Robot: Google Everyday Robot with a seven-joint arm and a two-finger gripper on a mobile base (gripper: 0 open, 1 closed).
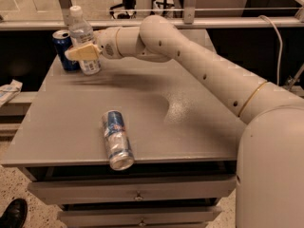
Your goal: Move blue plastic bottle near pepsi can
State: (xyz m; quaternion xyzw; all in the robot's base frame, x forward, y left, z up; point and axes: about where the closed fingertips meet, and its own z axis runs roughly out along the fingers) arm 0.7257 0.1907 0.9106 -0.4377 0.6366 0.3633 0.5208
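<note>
The blue plastic bottle (81,34), clear with a white cap and a pale label, stands upright at the far left corner of the grey table (190,127). The pepsi can (63,49), dark blue with a silver top, stands just left of it, almost touching. My gripper (81,52) reaches in from the right at the end of the long white arm and its tan fingers are open at the bottle's middle.
A slim blue-and-silver can (116,139) lies on its side near the table's front edge. Drawers sit below the tabletop. A rail runs behind the table. A black shoe (13,213) is on the floor at lower left.
</note>
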